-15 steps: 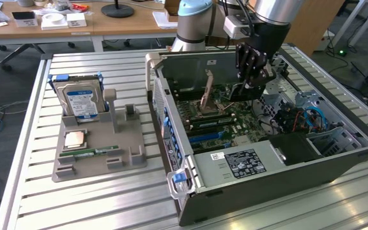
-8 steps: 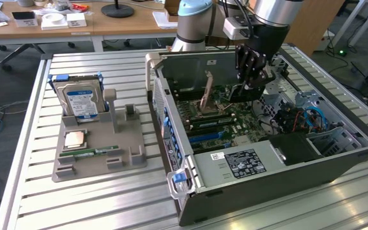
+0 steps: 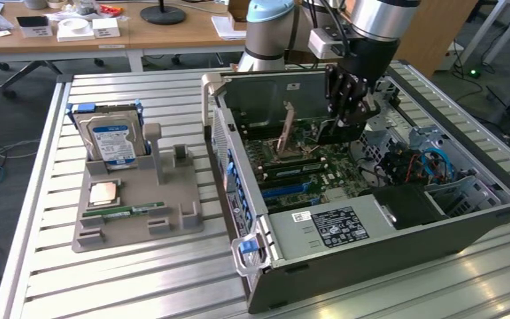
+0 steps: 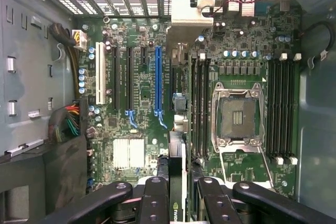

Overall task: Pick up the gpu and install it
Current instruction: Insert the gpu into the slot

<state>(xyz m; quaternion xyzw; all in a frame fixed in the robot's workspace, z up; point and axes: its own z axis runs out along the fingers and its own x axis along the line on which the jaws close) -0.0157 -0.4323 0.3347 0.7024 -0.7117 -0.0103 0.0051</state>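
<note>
1. Currently the black multi-link claw (image 4: 179, 188) is clamped on the thin flat dark gpu card (image 4: 177, 150). The card sits edge-on between the inner fingers (image 4: 155, 195) and runs ahead of the claw toward the slotted rear wall.
2. Claw and card are inside the open grey steel computer case (image 3: 481, 219), low over the green motherboard (image 4: 142, 98) directly beneath the claw. Cannot tell whether the card's lower edge touches the board.
3. A long blue expansion slot (image 4: 157, 77) lies just to one side of the claw's grip line, parallel with the card. Black memory slots (image 4: 199, 103) lie just to the other side.
4. Step in hand, as I judge it: aligning and seating. Hold the card upright and parallel to its slot, centre the edge contacts along the slot, then press straight down, evenly, with no twist.
5. White block (image 4: 191, 13) ahead of the claw, by the rear wall, seemingly at the card's far end. It needs a free path.
6. Grey parts holder (image 3: 135, 212) with the silver hard drive (image 3: 113, 143) stands well away from the claw, outside the case.
</note>
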